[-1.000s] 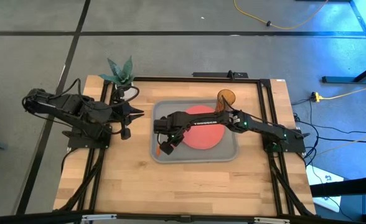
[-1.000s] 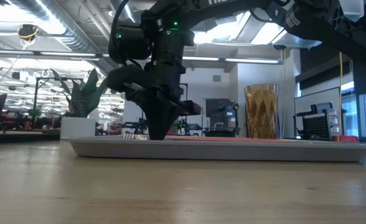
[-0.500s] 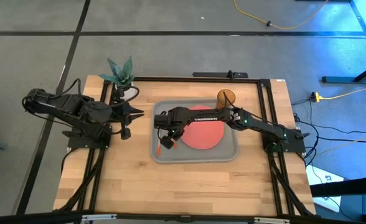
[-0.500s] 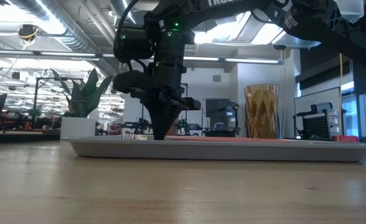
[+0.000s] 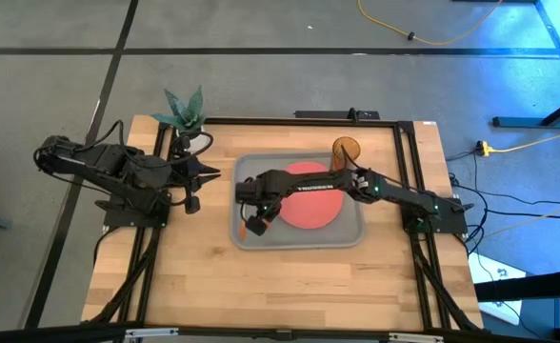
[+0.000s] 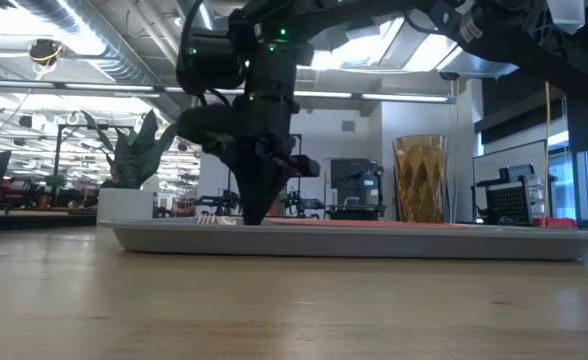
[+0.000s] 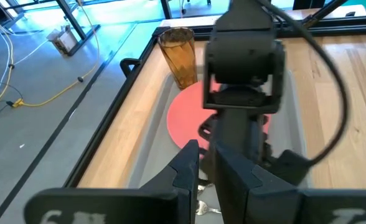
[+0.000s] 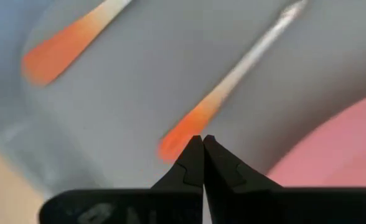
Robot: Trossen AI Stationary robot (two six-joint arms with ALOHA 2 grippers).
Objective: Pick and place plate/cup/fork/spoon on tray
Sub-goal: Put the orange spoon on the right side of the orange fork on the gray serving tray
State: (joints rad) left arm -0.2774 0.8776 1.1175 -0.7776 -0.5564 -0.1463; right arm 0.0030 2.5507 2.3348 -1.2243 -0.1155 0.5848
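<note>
Right wrist view: right gripper (image 8: 201,144), fingers pinched closed, is hovering over the tray (image 8: 139,87) beside an orange utensil handle (image 8: 189,130); left gripper (image 5: 199,173) is waiting at nine o'clock, closed.

A grey floor (image 5: 261,24) crossed by a yellow cable (image 5: 432,36) (ceiling strip lights glow beyond).

A light wooden slatted table (image 5: 261,286) edged with a black metal frame stands on a grey floor, and every other thing here is placed from it. On its far left corner stands a small white pot holding a green spiky-leaved plant (image 5: 186,110), which shows in the low view at the table's far edge (image 6: 129,170). On the floor beyond the table's far right side lies a looping yellow cable (image 5: 423,36), and off its right edge trails a tangle of black cables (image 5: 509,205).
</note>
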